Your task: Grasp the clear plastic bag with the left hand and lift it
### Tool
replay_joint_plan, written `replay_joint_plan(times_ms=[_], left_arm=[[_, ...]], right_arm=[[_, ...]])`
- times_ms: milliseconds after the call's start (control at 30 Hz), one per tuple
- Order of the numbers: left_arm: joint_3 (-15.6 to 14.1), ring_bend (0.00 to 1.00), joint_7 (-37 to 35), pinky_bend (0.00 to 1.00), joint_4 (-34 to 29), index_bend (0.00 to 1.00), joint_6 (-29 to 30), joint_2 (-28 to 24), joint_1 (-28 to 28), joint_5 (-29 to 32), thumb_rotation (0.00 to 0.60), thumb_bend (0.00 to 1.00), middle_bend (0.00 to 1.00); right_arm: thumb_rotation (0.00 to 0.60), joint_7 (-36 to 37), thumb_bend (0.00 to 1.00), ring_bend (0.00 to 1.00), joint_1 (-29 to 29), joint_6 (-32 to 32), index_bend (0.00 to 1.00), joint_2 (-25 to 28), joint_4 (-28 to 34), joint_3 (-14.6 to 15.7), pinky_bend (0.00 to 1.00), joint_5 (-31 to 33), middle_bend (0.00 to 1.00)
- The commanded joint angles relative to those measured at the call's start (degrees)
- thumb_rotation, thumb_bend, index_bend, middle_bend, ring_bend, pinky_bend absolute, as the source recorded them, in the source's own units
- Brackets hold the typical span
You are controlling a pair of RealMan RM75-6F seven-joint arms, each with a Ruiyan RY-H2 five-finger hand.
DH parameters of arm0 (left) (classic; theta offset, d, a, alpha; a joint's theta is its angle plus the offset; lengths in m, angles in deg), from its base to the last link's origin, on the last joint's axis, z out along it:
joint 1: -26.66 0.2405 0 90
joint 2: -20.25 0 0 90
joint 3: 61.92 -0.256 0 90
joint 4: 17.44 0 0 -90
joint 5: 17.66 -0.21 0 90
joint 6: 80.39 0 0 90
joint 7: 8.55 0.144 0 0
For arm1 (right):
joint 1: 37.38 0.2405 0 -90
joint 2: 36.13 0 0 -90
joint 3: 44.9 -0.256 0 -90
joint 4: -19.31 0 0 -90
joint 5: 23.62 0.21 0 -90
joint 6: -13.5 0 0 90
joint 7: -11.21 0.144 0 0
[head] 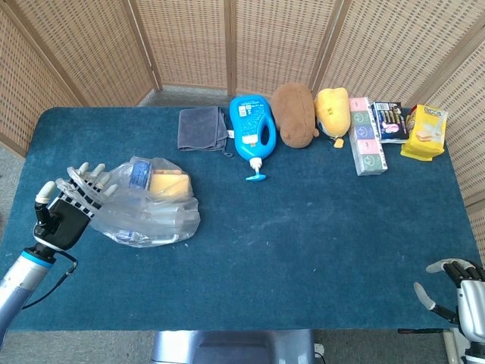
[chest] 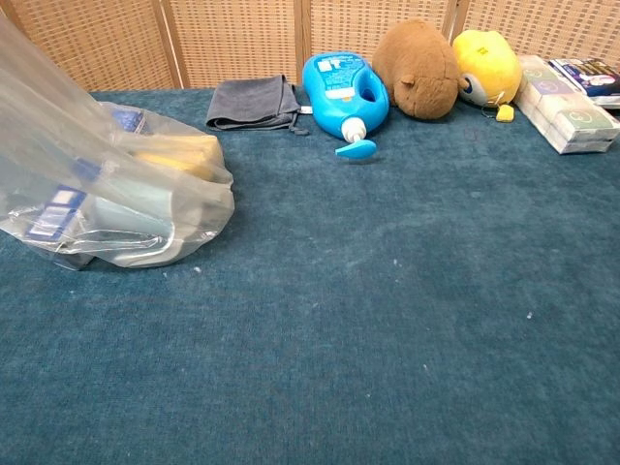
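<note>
The clear plastic bag [head: 155, 211] lies on the left of the blue table, with a yellow pack and blue-labelled items inside. Its loose neck runs left to my left hand [head: 67, 211], which holds the film at the bag's left end, fingers spread under the plastic. In the chest view the bag [chest: 126, 199] fills the left side and its neck rises off the top-left corner; the left hand does not show there. My right hand [head: 457, 290] hangs off the table's front right corner, holding nothing, fingers apart.
Along the far edge stand a grey cloth [head: 202, 128], a blue detergent bottle [head: 252, 130], a brown plush [head: 295, 114], a yellow plush [head: 332, 111], a tissue pack [head: 367, 145], a dark box [head: 391, 121] and a yellow packet [head: 425, 133].
</note>
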Motion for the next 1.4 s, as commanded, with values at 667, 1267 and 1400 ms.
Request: replay_joint_plan(times_ms=[667,1267,1400], left_arm=[[-2.4,0.45,-6.8,0.53,5.5,0.46,8.3,1.4,-0.9,-1.1,0.228,0.65,0.47],[-2.7,0.66,-12.4,0.71,4.6,0.57,7.6,0.0,-2.6,-0.5,0.262,0.83,0.64],[-2.8,0.67,-13.3,0.73,4.2,0.57,6.9,-0.9,-3.5,-1.0,0.308,0.83,0.66]], right_arm=[[0.114,-0.5,0.32,0.32,0.1,-0.2,0.45,0.1,0.4,-0.1,0.23,0.0,0.42],[0.125,-0.2,0.32,0.32,0.1,-0.2,0.45,0.3,0.4,0.0,0.23,-0.3,0.42],[0.129,-0.2,0.32,0.32,0.0,-0.1,0.45,0.3,0.4,0.0,0.23,-0.2,0.42]])
